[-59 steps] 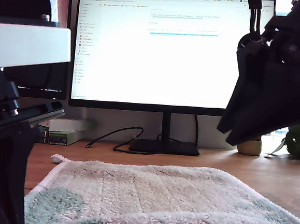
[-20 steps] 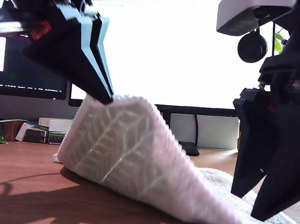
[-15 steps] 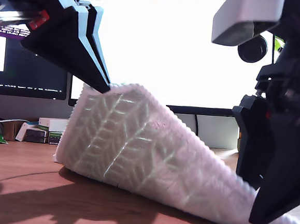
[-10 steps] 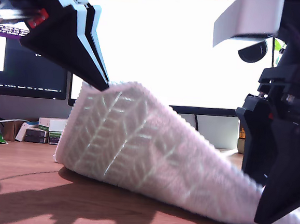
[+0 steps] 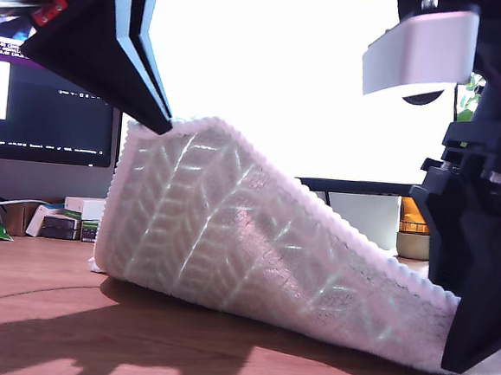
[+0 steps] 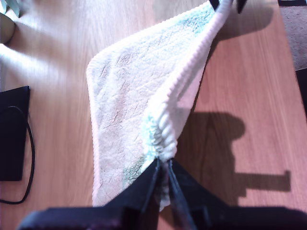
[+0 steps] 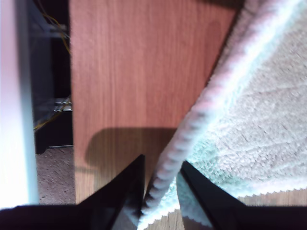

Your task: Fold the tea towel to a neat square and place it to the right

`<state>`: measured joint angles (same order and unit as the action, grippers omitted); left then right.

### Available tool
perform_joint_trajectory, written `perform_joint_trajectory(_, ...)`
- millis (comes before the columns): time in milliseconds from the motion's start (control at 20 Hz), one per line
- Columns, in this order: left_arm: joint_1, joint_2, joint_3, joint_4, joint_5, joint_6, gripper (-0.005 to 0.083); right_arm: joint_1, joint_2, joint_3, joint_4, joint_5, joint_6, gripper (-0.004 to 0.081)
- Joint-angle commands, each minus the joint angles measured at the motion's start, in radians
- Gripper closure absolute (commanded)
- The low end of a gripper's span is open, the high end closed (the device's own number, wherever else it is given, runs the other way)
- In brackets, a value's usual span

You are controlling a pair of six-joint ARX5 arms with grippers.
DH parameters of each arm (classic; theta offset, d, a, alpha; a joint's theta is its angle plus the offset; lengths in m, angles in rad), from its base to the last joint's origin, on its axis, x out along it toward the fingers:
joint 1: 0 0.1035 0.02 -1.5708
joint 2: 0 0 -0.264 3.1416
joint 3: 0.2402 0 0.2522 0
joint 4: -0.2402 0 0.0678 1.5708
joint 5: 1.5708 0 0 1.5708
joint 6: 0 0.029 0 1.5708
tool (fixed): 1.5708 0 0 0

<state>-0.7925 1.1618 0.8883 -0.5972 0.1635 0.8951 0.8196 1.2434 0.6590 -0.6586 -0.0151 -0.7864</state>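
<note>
Tea towel pinched along one ribbed edge by two pairs of black fingers. At my first gripper, fingers pressed together on the trim, holding that end high at the exterior view's upper left. At my second gripper, fingers closed on either side of the same ribbed trim, low at the exterior view's right and just above the table. Between the two grips, plush off-white fleece hanging in a slanted, curved sheet. Faint pale-green chevron pattern showing through, far edge resting on the wood.

Likely light, soft and limp: sagging between the grips, with no stiffness to hold a crease, so apt to droop or bunch if carried slack. Fluffy pile probably grippy rather than slippery, and nothing fragile. Best hold judged to be the ribbed trim near the corners, drawn taut.

Bare wood in front of the cloth and toward the exterior view's left, crossed only by arm shadows. Behind, well apart: bright monitor, small boxes at the exterior view's left, pale pot at the exterior view's right. In the second wrist view, table edge near my second gripper with floor beyond, so probably little spare room on that side.
</note>
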Motion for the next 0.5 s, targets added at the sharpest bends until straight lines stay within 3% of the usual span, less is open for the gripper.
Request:
perform_joint_trajectory(0, 0.0, -0.006, 0.002, -0.011, 0.01, -0.006, 0.0795, 0.002, 0.009, -0.018, -0.003, 0.0, -0.003, 0.0602)
perform_joint_trajectory(150, 0.001, -0.006, 0.002, -0.027, 0.012, -0.005, 0.0795, 0.003, 0.009, -0.018, -0.015, 0.001, -0.003, 0.0633)
perform_joint_trajectory(250, 0.001, -0.006, 0.002, -0.042, 0.012, -0.005, 0.0795, 0.003, 0.009, -0.018, -0.016, 0.0, -0.003, 0.0767)
perform_joint_trajectory(450, 0.001, -0.006, 0.002, -0.065, 0.015, -0.006, 0.0795, 0.006, 0.009, -0.018, -0.021, 0.0, -0.005, 0.0781)
